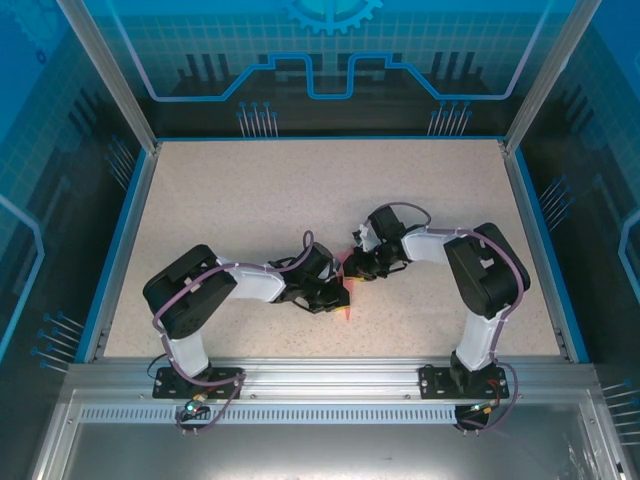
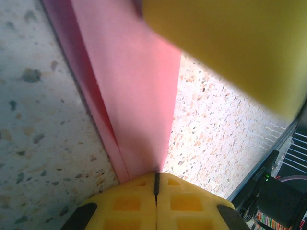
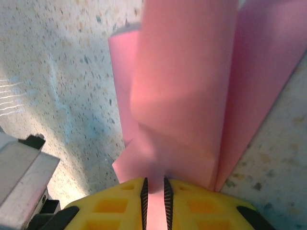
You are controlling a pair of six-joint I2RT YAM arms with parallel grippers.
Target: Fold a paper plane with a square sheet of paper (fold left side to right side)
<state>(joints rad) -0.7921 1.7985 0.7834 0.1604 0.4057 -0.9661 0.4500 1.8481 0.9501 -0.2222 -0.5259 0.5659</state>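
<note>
Folding looks partway done: the left gripper [image 2: 156,184] is clamped on one end of the square sheet of paper [image 2: 134,96], which sits low at the middle of the table [image 1: 250,200]. The right gripper [image 3: 154,184] is slightly open over the middle, where a flap arches over lower layers. Creases show, and the sheet narrows to a pointed tip; flattening and further folds seem left. Count: one sheet, two grippers, only the left one grasping it.
</note>
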